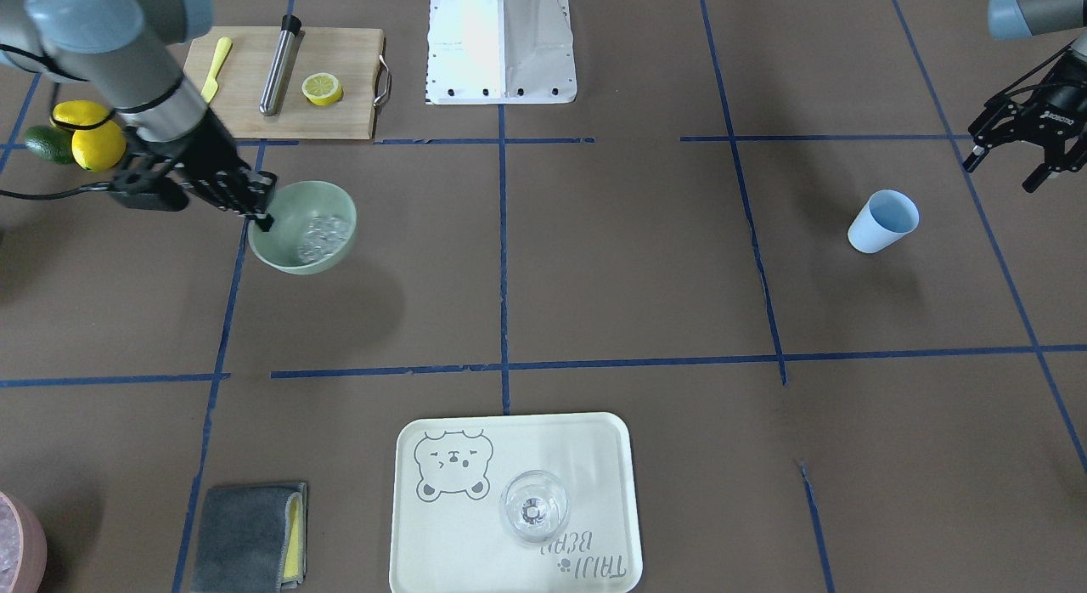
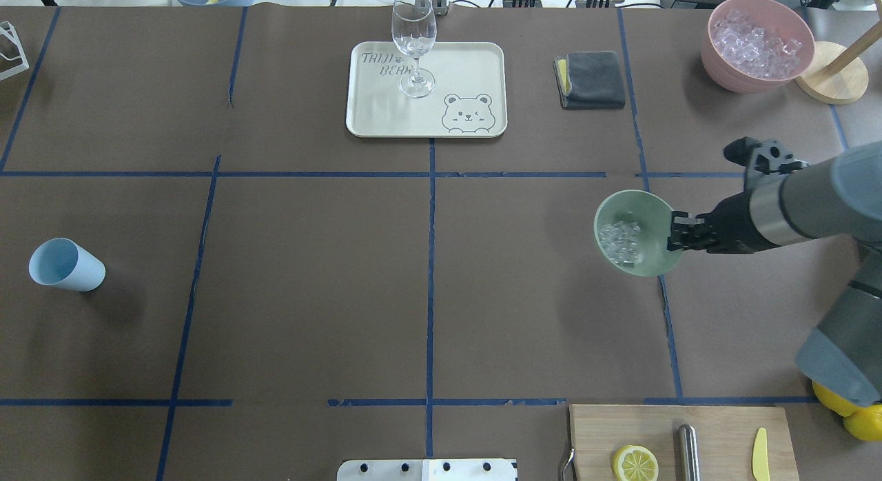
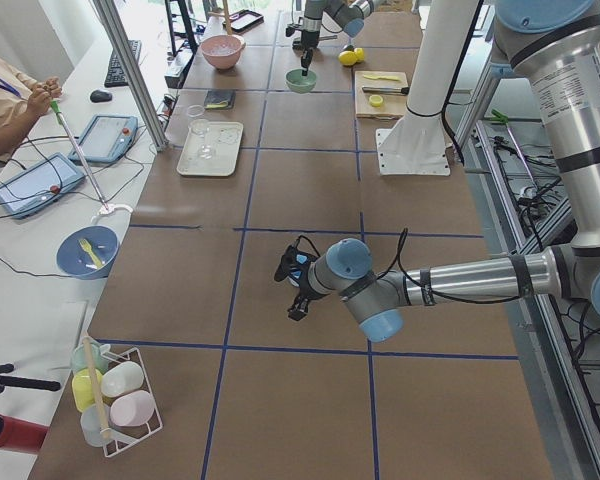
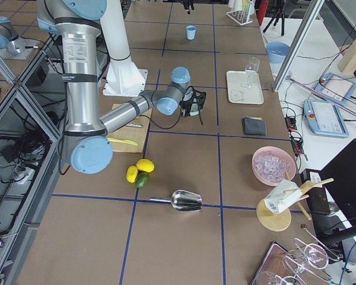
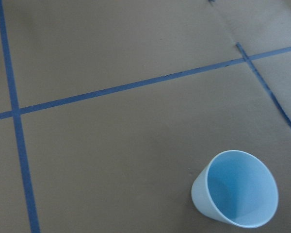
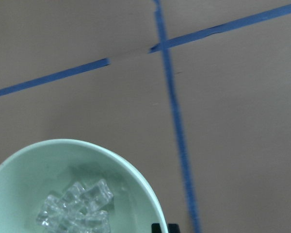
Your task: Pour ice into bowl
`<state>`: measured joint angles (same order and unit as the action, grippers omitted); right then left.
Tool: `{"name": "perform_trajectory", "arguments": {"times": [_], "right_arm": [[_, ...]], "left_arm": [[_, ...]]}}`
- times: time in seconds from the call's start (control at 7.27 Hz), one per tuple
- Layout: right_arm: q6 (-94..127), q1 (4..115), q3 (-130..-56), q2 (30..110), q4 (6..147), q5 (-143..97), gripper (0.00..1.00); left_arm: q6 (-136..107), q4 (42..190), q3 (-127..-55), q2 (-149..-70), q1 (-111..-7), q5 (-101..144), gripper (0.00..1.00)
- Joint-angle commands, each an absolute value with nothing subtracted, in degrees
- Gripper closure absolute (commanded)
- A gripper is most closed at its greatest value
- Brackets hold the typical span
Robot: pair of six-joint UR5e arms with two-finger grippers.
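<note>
Spotted the right gripper [image 1: 265, 222] in the left-middle of the front-facing view, pinched shut on the rim of the mint-green bowl [image 1: 293, 260]. Same grip from overhead, gripper [image 2: 679, 231] at the right edge of the bowl [image 2: 651, 216], right-middle of that frame. Held the bowl up off the table and tilted, with its shadow thrown on the brown mat well apart from it. Kept the ice [image 1: 318, 236] inside the bowl, a little clear heap low against the wall [image 2: 619, 240]. Got a close look through the right wrist camera too: cubes [image 6: 75, 211] clumped in the lower left, green wall [image 6: 131, 194] curving around them.

Found the left gripper [image 1: 1008, 170] way over at the upper right edge of the front-facing view, fingers spread wide with nothing between them. Sat near the light blue cup [image 1: 883, 222] but not touching it; same cup in the lower right of the left wrist view [image 5: 235, 194].

Also noticed a cream tray [image 1: 475, 559] at bottom centre with a clear glass [image 1: 533, 506] on it, a cutting board [image 1: 340, 117] up top with a lemon half [image 1: 323, 89], and overhead a pink container [image 2: 716, 57] full of cubes in the upper right, near a grey cloth [image 2: 591, 79].
</note>
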<state>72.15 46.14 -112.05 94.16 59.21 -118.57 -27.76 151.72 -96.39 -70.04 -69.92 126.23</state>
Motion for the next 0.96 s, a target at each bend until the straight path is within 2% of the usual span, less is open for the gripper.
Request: {"name": "perform_trajectory", "arguments": {"times": [0.0,0.28,0.69,0.83], "right_arm": [[57.0,53.3,-104.4,102.6,50.9,-121.5,1.00],[58.2,53.3,-96.3,103.0,38.7,-122.9,1.00],[59.3,53.1,-94.0,102.3,37.4,-125.5,1.00],[59.2,53.1,-94.2,101.9,37.3,-128.1,0.01]], "left_arm": [[-18.8,137.5,-96.6,-76.5,-76.4,129.2,0.00],[-17.4,136.2,-96.5,-78.0,-76.6,129.2,0.00],[-17.4,136.3,-97.0,-77.9,-76.9,129.2,0.00],[-17.4,136.3,-97.0,-77.9,-76.9,129.3,0.00]]}}
